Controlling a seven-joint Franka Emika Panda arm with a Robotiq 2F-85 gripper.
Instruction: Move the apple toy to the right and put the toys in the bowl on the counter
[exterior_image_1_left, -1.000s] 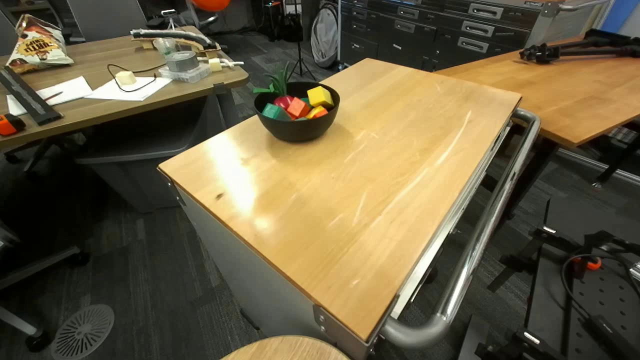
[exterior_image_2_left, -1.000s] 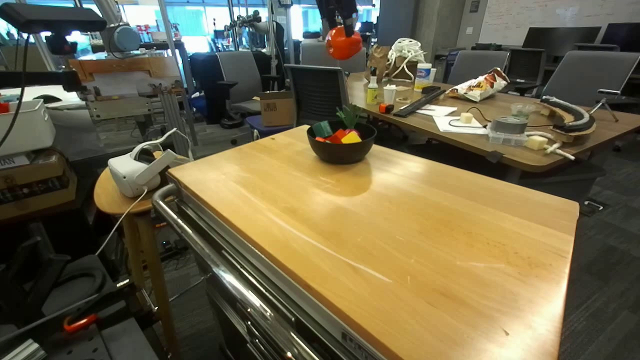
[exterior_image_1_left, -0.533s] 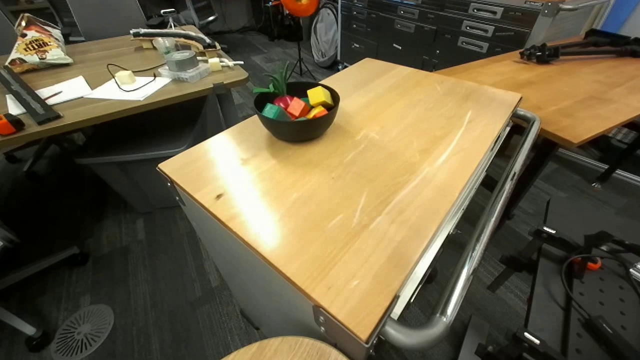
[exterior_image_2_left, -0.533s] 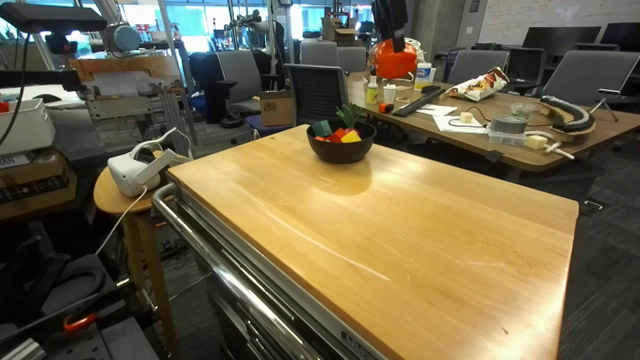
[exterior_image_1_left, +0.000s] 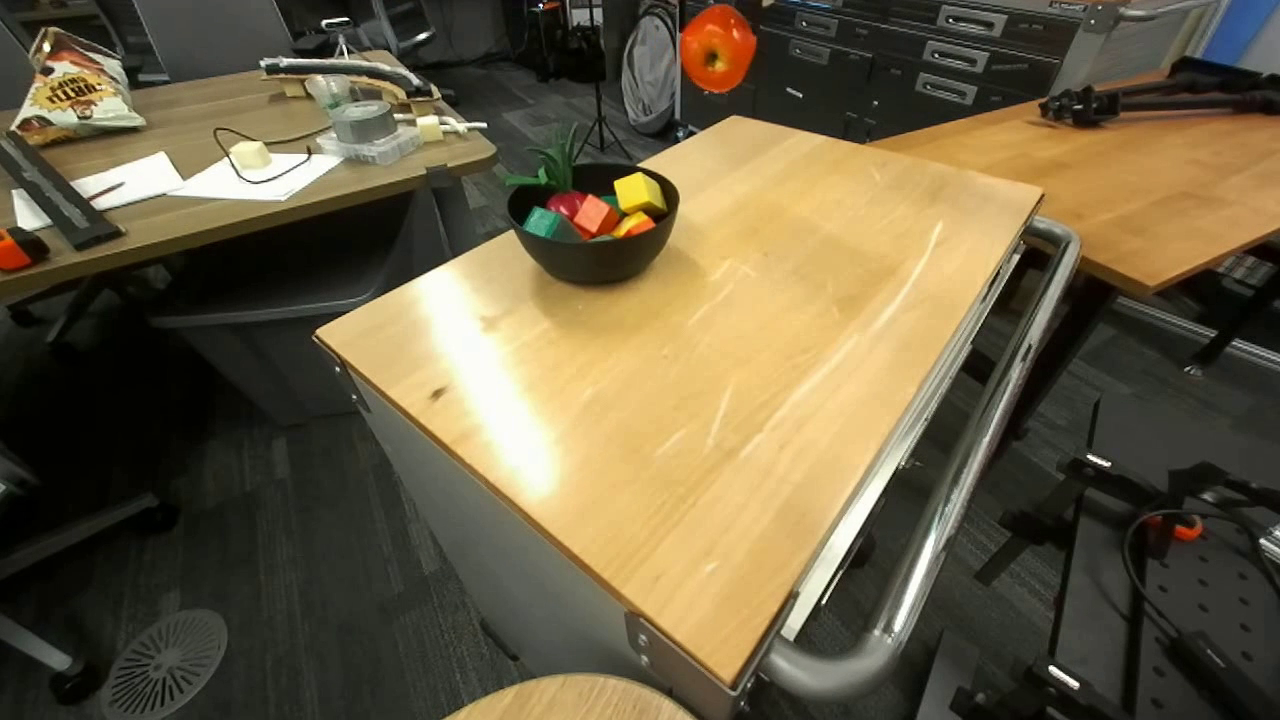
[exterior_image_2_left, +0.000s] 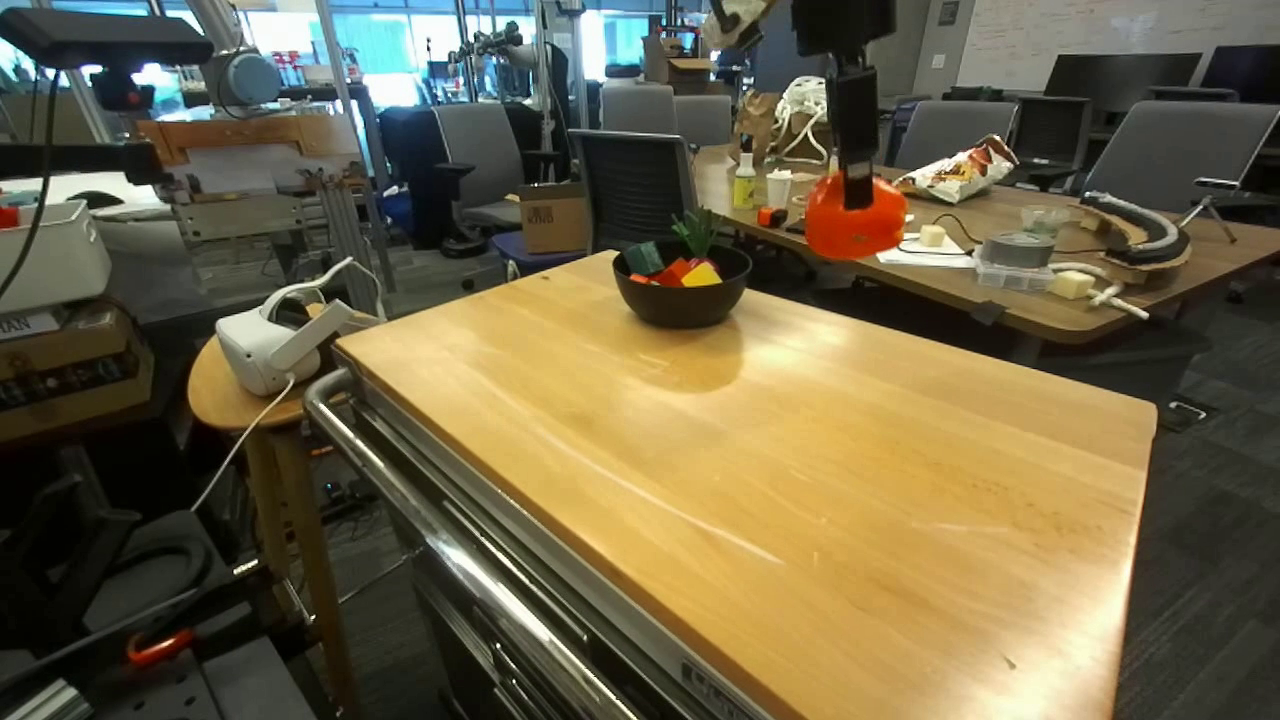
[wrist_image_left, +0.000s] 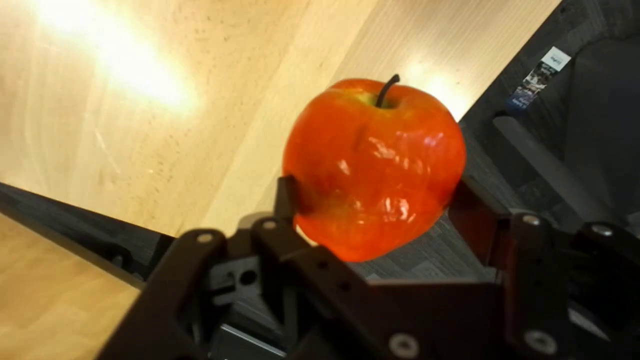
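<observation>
Two black fingers (wrist_image_left: 286, 197) of the gripper (wrist_image_left: 375, 196) press the apple toy (wrist_image_left: 370, 145) from either side, its jaws standing about as far apart as the fruit is wide. In the wrist view the dark stem (wrist_image_left: 385, 93) leans out beyond the grip, pointing away from the fingers. Both exterior views show this orange-red toy in mid-air, well apart from the bowl (exterior_image_1_left: 590, 262) — whether it hangs over the counter (exterior_image_1_left: 700, 400) or just past its edge is hard to judge from these angles.

That black bowl stands upright on the wood near one edge, and the other toys (exterior_image_1_left: 596, 218) lie inside it — a yellow block (exterior_image_1_left: 640, 193), a red-orange block (exterior_image_1_left: 594, 214), a green block (exterior_image_1_left: 548, 224) and a dark-red round piece (exterior_image_1_left: 566, 203), with green leaves (exterior_image_1_left: 558, 165) rising above the rim beside it. A yellow-and-orange piece (exterior_image_1_left: 634, 224) sits lower down, partly hidden.

Along one side of the counter runs a shiny metal rail (exterior_image_1_left: 963, 480). On the desk (exterior_image_1_left: 185, 115) close by are a snack bag (exterior_image_1_left: 80, 95) and a roll of grey tape (exterior_image_1_left: 364, 122), both seen in both exterior views. In an exterior view, a white headset (exterior_image_2_left: 268, 345) rests on a round stool (exterior_image_2_left: 225, 407) beside the counter.
</observation>
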